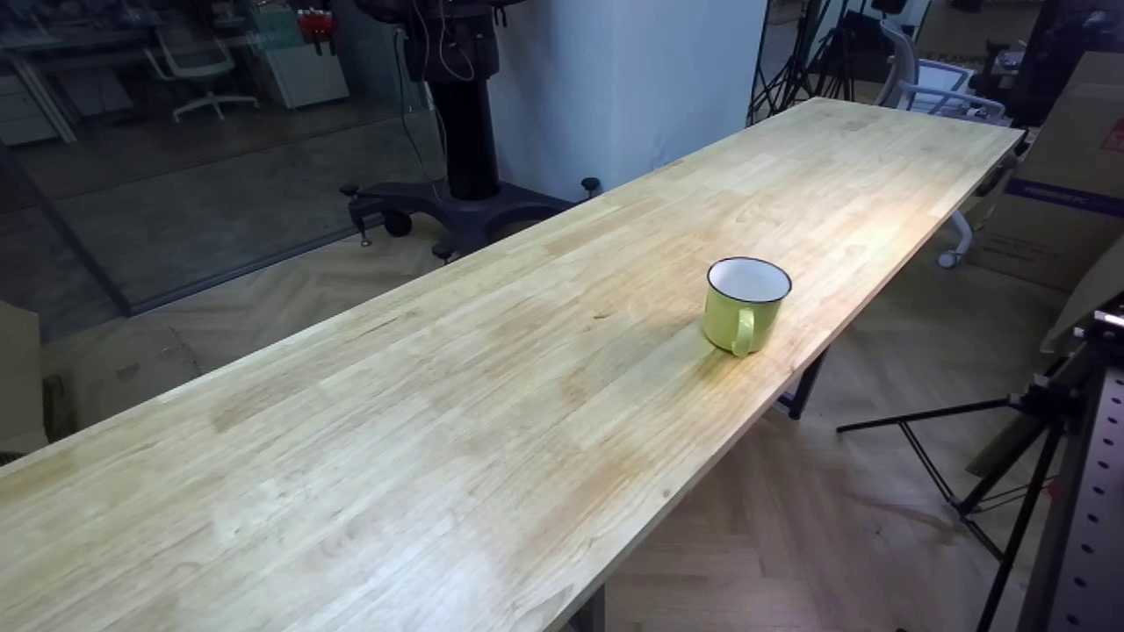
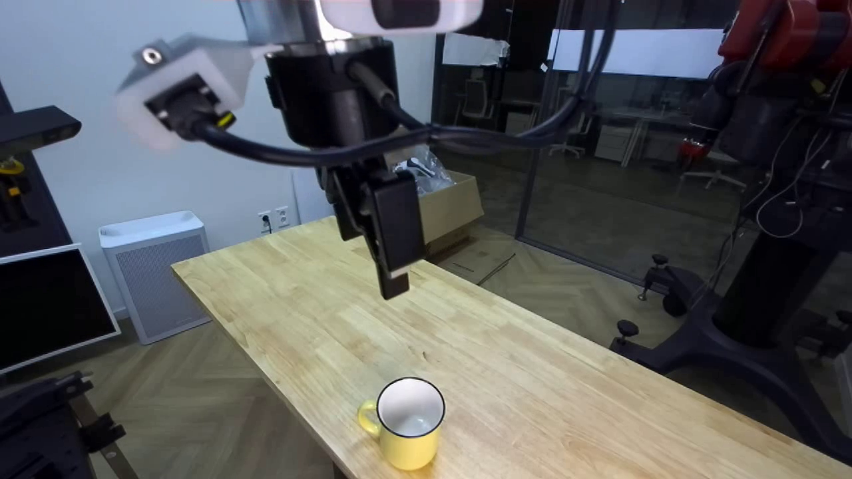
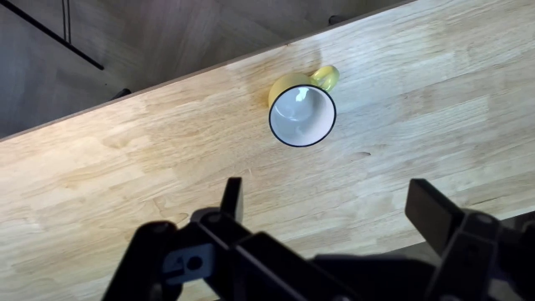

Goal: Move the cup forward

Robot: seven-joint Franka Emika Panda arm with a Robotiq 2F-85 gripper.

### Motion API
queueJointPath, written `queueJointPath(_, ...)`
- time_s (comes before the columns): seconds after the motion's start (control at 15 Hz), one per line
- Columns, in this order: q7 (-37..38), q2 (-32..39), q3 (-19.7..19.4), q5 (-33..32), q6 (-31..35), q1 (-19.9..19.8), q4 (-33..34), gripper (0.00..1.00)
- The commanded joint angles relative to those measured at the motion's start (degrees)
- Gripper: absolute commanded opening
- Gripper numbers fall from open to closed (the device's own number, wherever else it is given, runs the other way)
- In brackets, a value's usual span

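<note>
In an exterior view the cup (image 1: 731,312) stands upright near the right edge of the counter (image 1: 421,421), its white inside showing no contents. I'd expect it to be light, stiff, smooth enough to slip and apt to chip; I'd grip across its body, clear of the handle (image 1: 744,333). My end effector (image 3: 326,194) hangs above the counter, spread wide, holding nothing. By the counter's far end, a box (image 2: 456,205) holds something in clear plastic (image 2: 431,174).

In both exterior views I look down along the tabletop (image 1: 395,421), roughly opposite ways, sharing the cup (image 1: 745,312). My wrist view looks steeply down past the jaws, showing it larger.
</note>
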Motion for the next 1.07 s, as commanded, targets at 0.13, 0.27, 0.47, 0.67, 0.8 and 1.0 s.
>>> queueJointPath(0.13, -2.2, 15.8, -2.2, 1.3, -2.0, -1.3, 10.5, 1.0)
queueJointPath(0.27, -3.5, 21.3, -2.4, 1.5, -4.3, -1.1, 14.4, 1.0)
queueJointPath(0.47, -5.1, 28.8, -1.7, 1.8, -7.3, -0.8, 19.6, 1.0)
queueJointPath(0.67, -4.8, 34.5, -0.2, 2.1, -6.0, -0.4, 22.6, 1.0)
queueJointPath(0.8, -2.5, 37.2, 0.7, -0.3, -0.7, 0.0, 22.6, 1.0)
queueJointPath(1.0, -0.8, 40.9, 1.5, -1.5, 9.5, 0.8, 21.3, 1.0)
